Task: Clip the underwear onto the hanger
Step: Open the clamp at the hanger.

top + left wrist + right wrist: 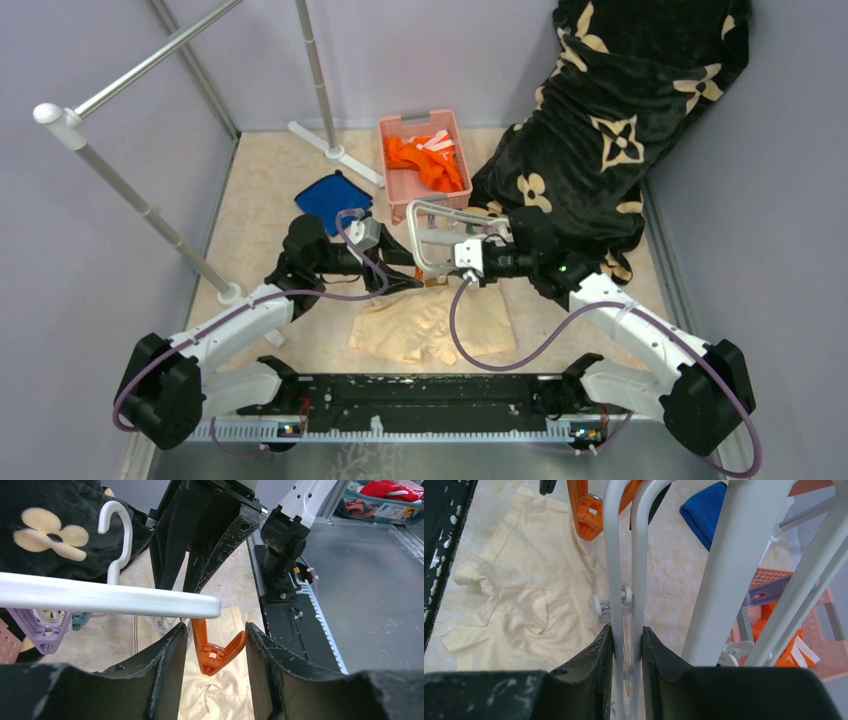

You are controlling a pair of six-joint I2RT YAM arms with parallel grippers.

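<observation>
- the pale peach soft underwear (425, 325) lies spread on the beige stone-look counter (260, 200), in the near middle, between the two arms.
- it is loose on the counter. no clip is on it and no end effector touches it.
- the white plastic hanger (414, 240), a flat frame of bars with a hook on top and little clips under it, is up in the air just past the far edge of the underwear.
- the right end effector (626, 632) is squeezed tight on two thin bars of the white plastic hanger (736, 565) and holds it up.
- the left end effector (214, 635) is about half open. its two fingers (167, 672) stand one on each side of a small orange plastic clip (212, 652) that hangs from the frame.
- the fingers do not press on the clip yet.
- a small purple plastic clip (42, 627) hangs from the far bar of the frame.
- on the far side sits a pink plastic basket (415, 118) with orange clothes (425, 160) in it.
- a blue folded cloth (333, 198) lies just left of the basket.
- a black fuzzy blanket with tan flowers (620, 110) is piled at the far right.
</observation>
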